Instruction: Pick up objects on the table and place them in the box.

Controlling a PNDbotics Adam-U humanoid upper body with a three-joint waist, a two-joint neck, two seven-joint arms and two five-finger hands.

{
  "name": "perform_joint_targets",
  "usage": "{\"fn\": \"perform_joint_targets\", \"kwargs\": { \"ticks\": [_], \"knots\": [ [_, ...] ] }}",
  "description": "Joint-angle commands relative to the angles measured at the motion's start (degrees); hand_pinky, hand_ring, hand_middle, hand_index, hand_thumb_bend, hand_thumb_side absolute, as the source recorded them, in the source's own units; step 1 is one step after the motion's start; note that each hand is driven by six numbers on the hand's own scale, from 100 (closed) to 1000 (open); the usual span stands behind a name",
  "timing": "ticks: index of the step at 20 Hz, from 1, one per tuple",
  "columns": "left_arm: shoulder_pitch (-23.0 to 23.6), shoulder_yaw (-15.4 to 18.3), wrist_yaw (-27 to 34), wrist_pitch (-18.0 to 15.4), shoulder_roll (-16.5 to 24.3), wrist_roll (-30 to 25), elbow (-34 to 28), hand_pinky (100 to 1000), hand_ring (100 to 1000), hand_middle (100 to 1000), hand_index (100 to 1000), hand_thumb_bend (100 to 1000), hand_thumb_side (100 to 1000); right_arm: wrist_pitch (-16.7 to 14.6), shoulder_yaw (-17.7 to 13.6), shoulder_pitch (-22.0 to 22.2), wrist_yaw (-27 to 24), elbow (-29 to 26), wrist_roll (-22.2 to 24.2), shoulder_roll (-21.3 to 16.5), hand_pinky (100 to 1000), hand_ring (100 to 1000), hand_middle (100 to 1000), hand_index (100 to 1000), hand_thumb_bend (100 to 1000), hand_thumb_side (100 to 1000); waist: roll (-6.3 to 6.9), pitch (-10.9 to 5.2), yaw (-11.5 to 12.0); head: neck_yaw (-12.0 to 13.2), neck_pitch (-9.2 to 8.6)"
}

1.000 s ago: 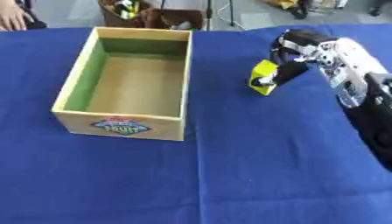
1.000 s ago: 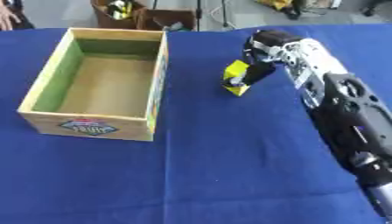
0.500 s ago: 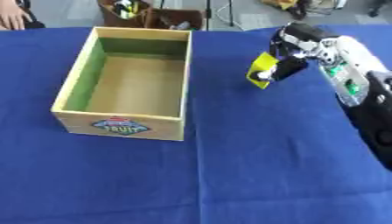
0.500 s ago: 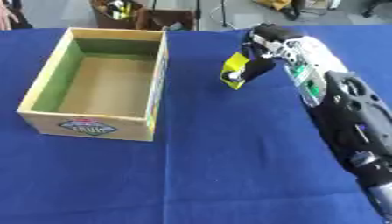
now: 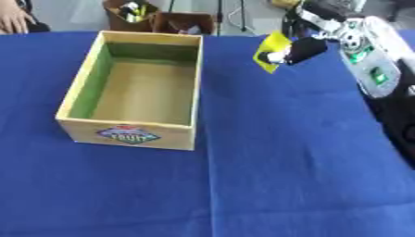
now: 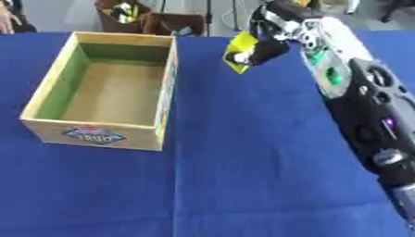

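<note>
- Box comes first on the left: an open wooden crate with a green-painted inner wall and a printed label on its near face, standing on the blue table. Its floor looks bare; nothing of the task appears to lie inside it yet.
- Beyond the table's far edge stand two small brown containers with odds and ends in them; they seem to be no part of the job.
- Between the box and the arm, the blue cloth shows no other loose objects in either view.
- To the right of the box's far corner, a small yellow object hangs in the air above the table, clear of the cloth and well short of the box's opening.
- Right hand is clamped on that yellow object, its dark fingers curled round it, the arm coming in from the right edge.
- Left hand shows in neither view.
- Judged from this, the pick-up is done and the object is lifted; what is left is to carry it leftward over the box, lower it and let go.
</note>
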Motion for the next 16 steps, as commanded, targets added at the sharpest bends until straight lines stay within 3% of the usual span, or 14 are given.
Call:
{"fn": "perform_joint_targets", "kwargs": {
  "ticks": [1,16],
  "knots": [
    [-0.38,-0.23,0.23,0.14,1.25,-0.09,-0.99,493,589,649,801,100,1000,0.27,-0.44,-2.65,-0.9,-1.68,-1.1,-1.49,626,622,221,353,341,558,-0.08,-1.75,0.3,-0.28,0.09],
    [-1.02,-0.52,0.72,0.11,1.56,-0.4,-0.99,494,589,649,800,102,1000,0.57,0.58,-9.53,0.69,-0.07,-3.69,4.24,616,617,215,349,324,582,-1.66,-1.78,4.59,-2.04,0.39]
  ]
}}
